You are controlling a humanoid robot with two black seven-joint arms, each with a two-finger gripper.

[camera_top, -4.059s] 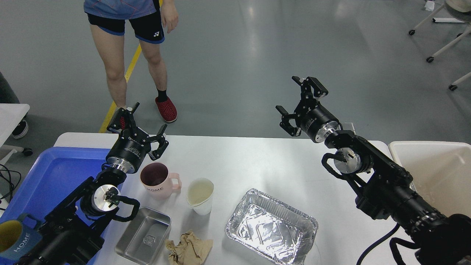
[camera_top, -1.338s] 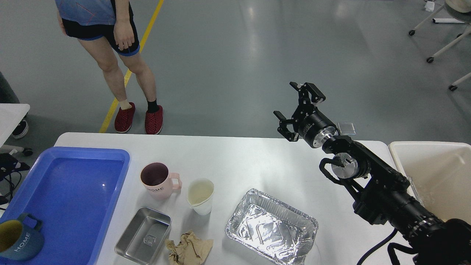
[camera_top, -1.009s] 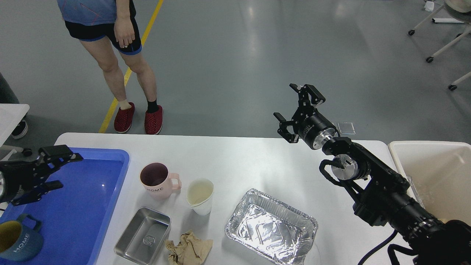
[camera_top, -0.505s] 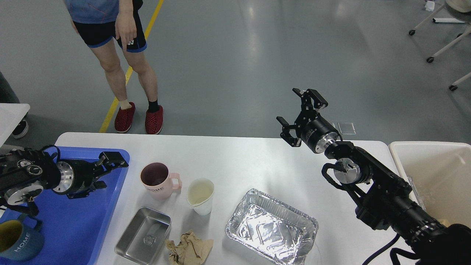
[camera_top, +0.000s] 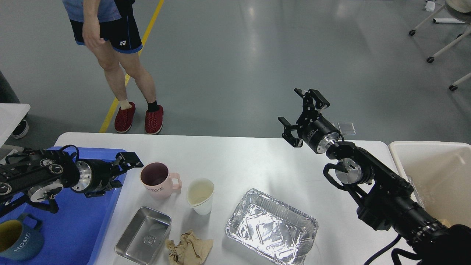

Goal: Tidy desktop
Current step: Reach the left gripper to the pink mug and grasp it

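Note:
The white desktop (camera_top: 257, 162) carries a pink mug (camera_top: 157, 181), a white paper cup (camera_top: 200, 195), a small steel tray (camera_top: 144, 235), a crumpled brown paper (camera_top: 188, 251) and a foil tray (camera_top: 271, 226). My left gripper (camera_top: 124, 172) is open and empty, pointing right just left of the pink mug, over the right rim of the blue tray (camera_top: 59, 221). My right gripper (camera_top: 301, 112) is open and empty, held high over the desktop's far edge.
A dark blue mug (camera_top: 16, 241) lies in the blue tray's near left corner. A beige bin (camera_top: 434, 173) stands at the right end. A person (camera_top: 114, 55) in red shoes stands beyond the far left edge. Wheeled frames stand at the far right.

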